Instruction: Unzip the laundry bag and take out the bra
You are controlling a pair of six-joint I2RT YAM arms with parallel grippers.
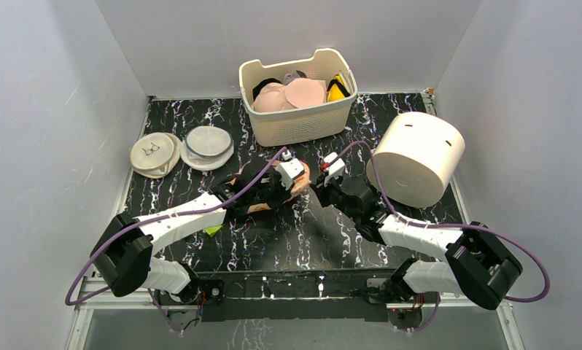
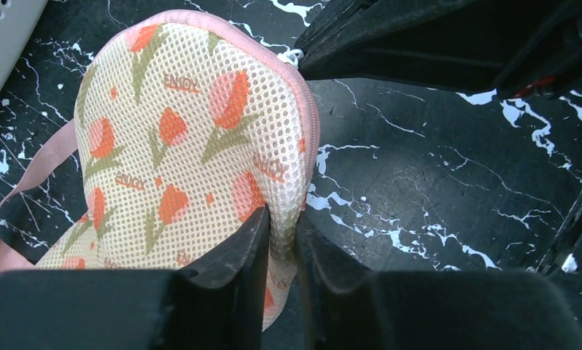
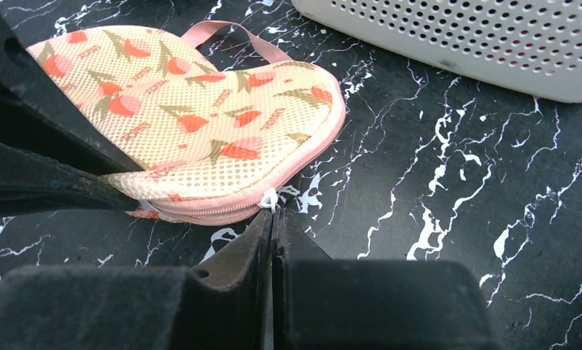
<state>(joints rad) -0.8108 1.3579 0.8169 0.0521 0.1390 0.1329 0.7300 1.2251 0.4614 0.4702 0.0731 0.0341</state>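
Observation:
The laundry bag [image 2: 186, 138], peach mesh with red-orange print and pink edging, is held up off the black marbled table at its zipper edge between both arms [image 1: 303, 184]. My left gripper [image 2: 282, 219] is shut on a fold of the bag's mesh near the zipper edge. My right gripper [image 3: 273, 213] is shut, with its tips at the white zipper pull [image 3: 270, 198] on the bag's [image 3: 193, 117] pink zipper. The zipper looks closed along the visible edge. The pink loop [image 3: 230, 33] sticks out at the bag's far side. The bra is hidden.
A cream slotted basket [image 1: 303, 125] stands behind, holding pale pink cups [image 1: 288, 95] and a yellow-and-black item [image 1: 337, 89]. A big white cylinder [image 1: 419, 157] lies at the right. Two round mesh discs [image 1: 154, 153] [image 1: 208, 144] lie at the left. A small green scrap [image 1: 214, 230] lies under the left arm.

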